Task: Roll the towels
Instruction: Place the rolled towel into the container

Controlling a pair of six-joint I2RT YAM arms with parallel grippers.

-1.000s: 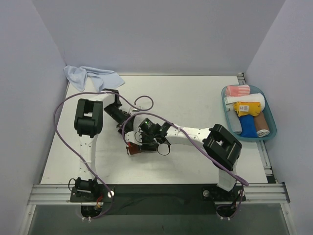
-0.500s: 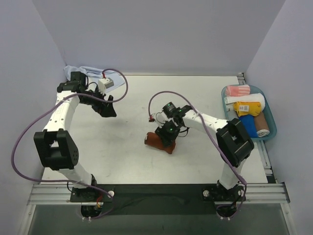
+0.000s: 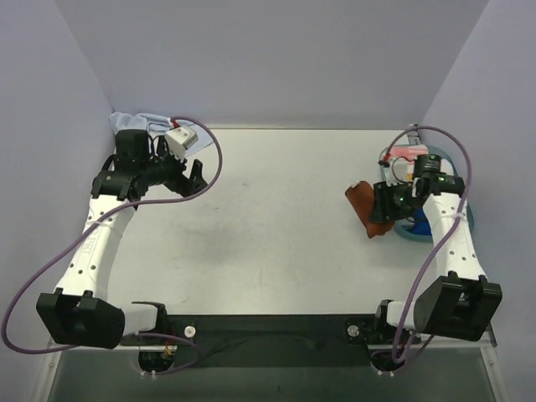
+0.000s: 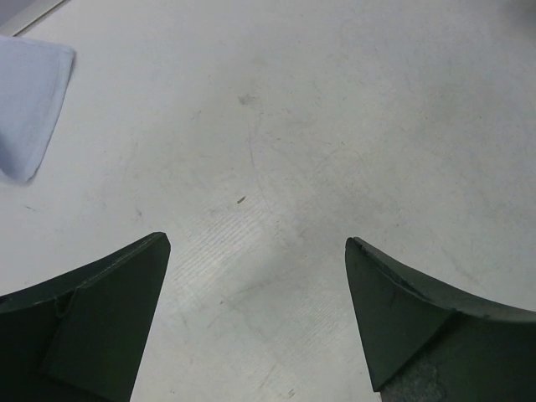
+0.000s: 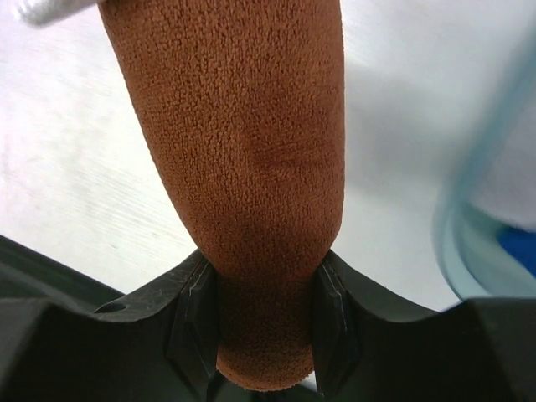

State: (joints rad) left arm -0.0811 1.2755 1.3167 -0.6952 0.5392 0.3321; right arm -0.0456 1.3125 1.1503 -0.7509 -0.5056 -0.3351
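Note:
My right gripper (image 3: 381, 209) is shut on the rolled rust-brown towel (image 3: 365, 207) and holds it above the table just left of the teal tray (image 3: 468, 219). In the right wrist view the brown roll (image 5: 243, 159) is squeezed between my two fingers (image 5: 194, 322), with the tray's rim (image 5: 456, 243) at the right. The pale light-blue towel (image 3: 144, 123) lies crumpled at the far left corner; its edge shows in the left wrist view (image 4: 29, 105). My left gripper (image 3: 197, 177) is open and empty, just right of that towel, over bare table.
The teal tray at the right edge holds several rolled cloths, among them a pink-and-white striped one (image 3: 408, 155) and a blue one (image 3: 425, 219). Purple cables loop off both arms. Grey walls close the table on three sides.
My right gripper has carried the brown roll from the table's middle to the right, beside the tray. My left arm has lifted higher above the table.

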